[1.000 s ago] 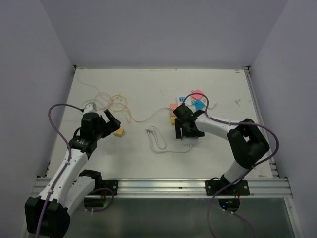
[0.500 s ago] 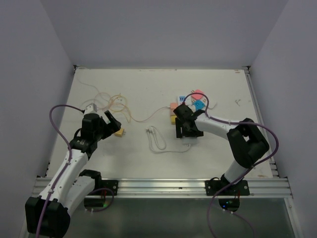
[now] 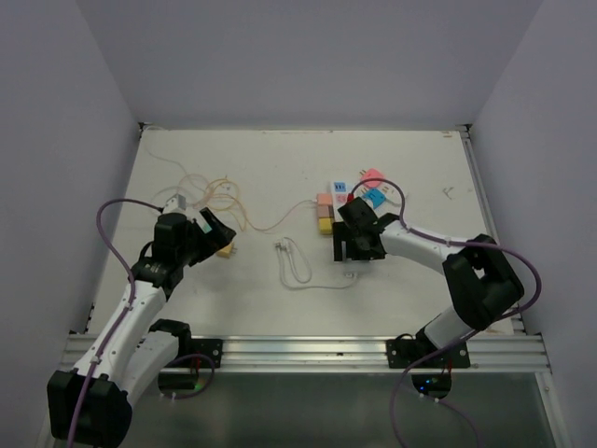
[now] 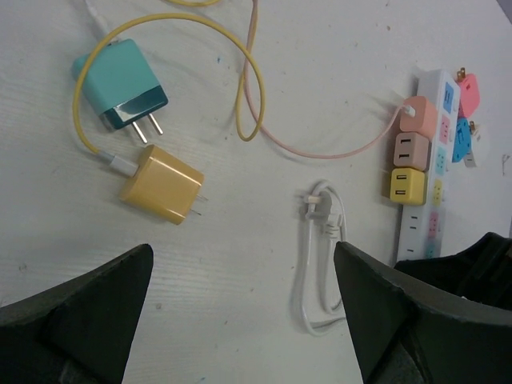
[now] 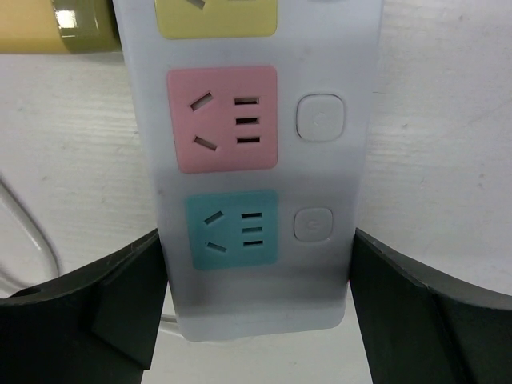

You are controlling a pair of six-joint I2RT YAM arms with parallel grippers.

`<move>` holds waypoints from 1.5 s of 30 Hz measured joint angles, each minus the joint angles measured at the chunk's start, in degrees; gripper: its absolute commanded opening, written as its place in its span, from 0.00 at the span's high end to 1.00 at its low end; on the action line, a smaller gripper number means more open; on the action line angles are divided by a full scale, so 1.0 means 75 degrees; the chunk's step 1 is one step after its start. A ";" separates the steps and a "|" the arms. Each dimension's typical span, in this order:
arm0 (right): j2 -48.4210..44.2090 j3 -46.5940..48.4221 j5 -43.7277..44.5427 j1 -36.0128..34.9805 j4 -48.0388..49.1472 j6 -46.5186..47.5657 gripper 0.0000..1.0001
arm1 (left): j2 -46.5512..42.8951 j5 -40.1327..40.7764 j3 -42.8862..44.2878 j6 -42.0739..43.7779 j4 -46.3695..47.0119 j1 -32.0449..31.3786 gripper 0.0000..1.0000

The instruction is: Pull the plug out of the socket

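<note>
Socket [image 4: 438, 192] lengthwise on bench [image 3: 420, 168], right of centre, with pink plug [image 4: 419, 116], rose plug [image 4: 412, 150] and yellow plug [image 4: 408, 186] seated side by side in far outlets. Open bench to its left, white cord [image 4: 324, 264] near. Right jaws clamped across near end, against both long sides. Left jaws wide apart, holding nothing, well apart from socket, near loose yellow charger [image 4: 164, 194]

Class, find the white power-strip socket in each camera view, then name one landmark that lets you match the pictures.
Top external: the socket lies right of centre, its near end under the right arm.
Left wrist: the socket runs top to bottom near the right edge.
Right wrist: the socket fills the centre.
Shared landmark: the yellow plug at its edge.
</note>
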State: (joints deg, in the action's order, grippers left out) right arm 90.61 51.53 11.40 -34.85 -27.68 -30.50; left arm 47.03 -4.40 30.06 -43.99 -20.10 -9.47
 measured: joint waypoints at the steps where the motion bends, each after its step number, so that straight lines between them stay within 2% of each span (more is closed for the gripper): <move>1: -0.0108 -0.0105 -0.0149 -0.0003 0.0114 -0.0015 1.00 | 0.0000 -0.0067 0.0000 -0.0082 0.0029 -0.0017 0.01; 5: -0.0478 -0.0542 -0.0729 -0.0003 0.0734 -0.0216 1.00 | 0.0140 -0.0152 0.0006 -0.0478 0.0207 -0.0396 0.00; 10: -0.0702 -0.1005 -0.1317 0.0000 0.1667 -0.0542 1.00 | 0.0656 0.0172 0.0117 -0.1017 0.0478 -0.1606 0.00; 23: -0.0734 -0.1836 -0.2585 -0.0003 0.3818 -0.1093 1.00 | 0.3057 0.0938 0.1212 -0.2087 0.1568 -0.3319 0.05; 35: -0.0679 -0.1947 -0.2876 -0.0003 0.4179 -0.1157 1.00 | 0.4899 0.1434 0.2314 -0.2503 0.2002 -0.3555 0.10; 40: -0.0618 -0.1947 -0.2946 -0.0003 0.4316 -0.1201 1.00 | 0.5493 0.1416 0.2527 -0.2608 0.2157 -0.3555 0.17; 45: -0.0612 -0.1947 -0.2967 -0.0003 0.4328 -0.1201 1.00 | 0.5840 0.1370 0.2655 -0.2707 0.2361 -0.3558 0.28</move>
State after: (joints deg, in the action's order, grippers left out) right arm 86.02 36.93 -10.85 -34.87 4.78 -39.51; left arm 90.83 5.87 49.98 -64.29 -2.39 -36.16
